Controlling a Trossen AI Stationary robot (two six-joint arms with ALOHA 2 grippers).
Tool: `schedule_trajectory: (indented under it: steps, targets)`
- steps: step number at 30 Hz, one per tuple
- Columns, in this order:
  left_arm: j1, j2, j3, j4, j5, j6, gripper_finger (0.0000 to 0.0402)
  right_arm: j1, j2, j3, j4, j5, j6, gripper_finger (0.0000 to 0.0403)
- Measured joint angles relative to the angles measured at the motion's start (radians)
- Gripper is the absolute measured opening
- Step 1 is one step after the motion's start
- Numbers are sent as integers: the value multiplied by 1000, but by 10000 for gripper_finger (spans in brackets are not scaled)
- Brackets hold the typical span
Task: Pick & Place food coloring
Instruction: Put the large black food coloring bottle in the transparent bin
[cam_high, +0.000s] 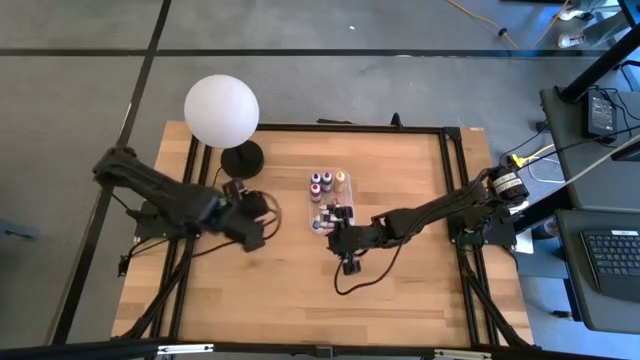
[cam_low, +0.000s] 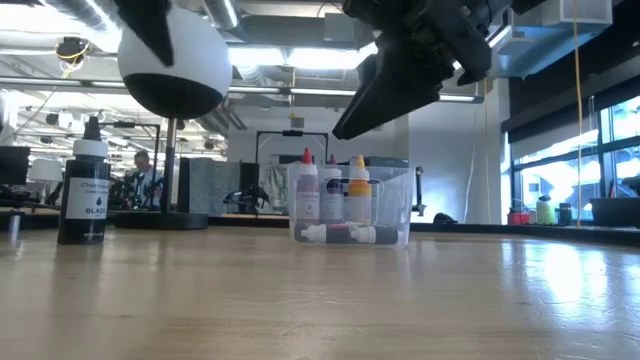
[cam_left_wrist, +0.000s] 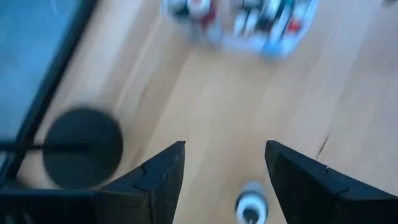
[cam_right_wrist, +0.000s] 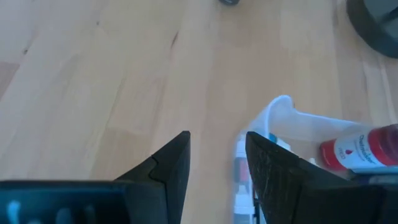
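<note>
A clear plastic box (cam_high: 328, 200) at the table's middle holds food coloring bottles. Four stand upright (cam_low: 331, 190) and others lie on its floor (cam_low: 340, 233). A black bottle (cam_low: 84, 190) with a white label stands alone on the wood at the left. My left gripper (cam_left_wrist: 224, 149) hangs open straight above it, and the bottle's cap (cam_left_wrist: 250, 206) shows below the gap, untouched. My right gripper (cam_right_wrist: 217, 165) is open, with nothing between its fingers. It hovers beside the box's near corner (cam_right_wrist: 281, 104). A red-labelled bottle (cam_right_wrist: 360, 149) lies inside the box.
A white globe lamp (cam_high: 221, 110) on a round black base (cam_high: 241, 157) stands at the far left, close behind my left gripper (cam_high: 258, 215). Bare wood lies toward the near edge (cam_high: 300, 300). A black frame borders the table.
</note>
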Motion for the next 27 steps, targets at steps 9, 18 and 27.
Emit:
schedule_trajectory:
  steps: [9, 18, 27]
  targets:
    - [-249, -128, -246, 203, -248, -180, 219, 7, 1, 0, 156, 23, -66, 158]
    - [-439, -125, -367, 217, -227, -458, 215, -40, 87, 0, 408, -50, -98, 158]
    - [-536, -125, -538, 420, -447, -578, 215, -59, 117, 0, 423, -56, -115, 158]
